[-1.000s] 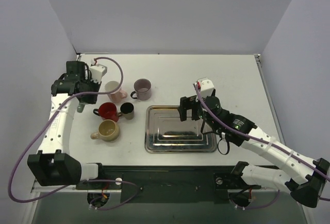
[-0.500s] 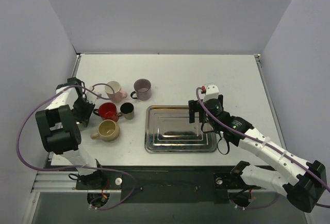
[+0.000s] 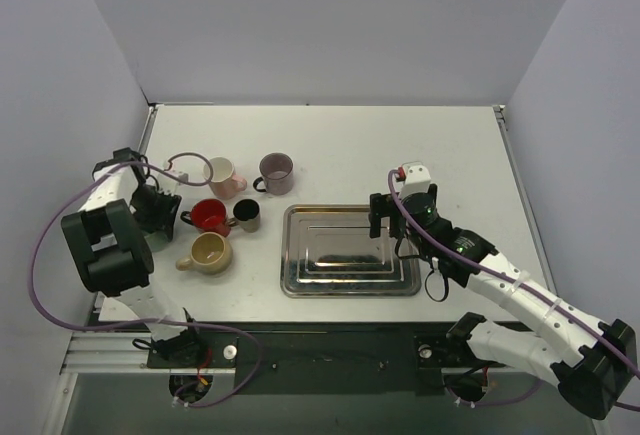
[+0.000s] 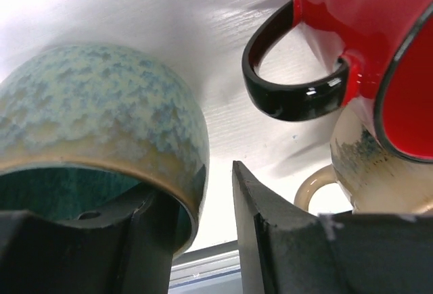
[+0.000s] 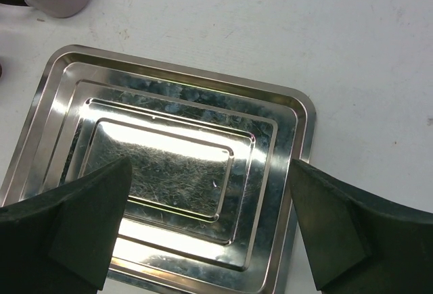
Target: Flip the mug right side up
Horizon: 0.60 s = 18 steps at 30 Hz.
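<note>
Left gripper [image 4: 197,189] has dropped from the back mugs to the bench's [image 3: 340,140] left edge. Its jaws have eased apart: 1 finger inside the mug [image 4: 101,111], 1 outside, with a gap showing. The glaze is speckled blue-tan, teal inside. The mouth faces the gripper, long axis roughly along the fingers.

Your left arm is now folded down from the far left corner, so the left gripper [image 3: 157,217] sits low beside the red mug [image 3: 211,217]. Its jaws are loosening off the rim of the blue-speckled mug [image 4: 101,105]. Your right gripper [image 3: 386,217] is a little further right over the tray [image 3: 300,287].
</note>
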Motion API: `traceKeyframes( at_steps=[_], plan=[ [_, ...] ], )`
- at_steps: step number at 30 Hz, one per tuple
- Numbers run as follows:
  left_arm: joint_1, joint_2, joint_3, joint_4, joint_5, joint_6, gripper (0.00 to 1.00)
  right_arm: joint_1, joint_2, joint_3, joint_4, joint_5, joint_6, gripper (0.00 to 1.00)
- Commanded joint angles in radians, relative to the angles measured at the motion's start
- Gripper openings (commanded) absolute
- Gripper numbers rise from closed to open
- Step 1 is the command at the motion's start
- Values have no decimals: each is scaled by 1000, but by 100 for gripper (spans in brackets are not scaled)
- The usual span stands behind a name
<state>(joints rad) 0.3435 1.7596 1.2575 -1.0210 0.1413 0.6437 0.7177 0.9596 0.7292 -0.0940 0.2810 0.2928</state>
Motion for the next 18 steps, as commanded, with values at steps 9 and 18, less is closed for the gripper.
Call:
traceKeyframes(
  at_steps=[9,18],
  plan=[
    [-105,-458,-2,177,135,-163,51,-57,-39,-111,59,167,-23,94],
    [-285,-885,-542,798,147,-422,81,-159,-134,-301,252,273,-84,95]
  ],
)
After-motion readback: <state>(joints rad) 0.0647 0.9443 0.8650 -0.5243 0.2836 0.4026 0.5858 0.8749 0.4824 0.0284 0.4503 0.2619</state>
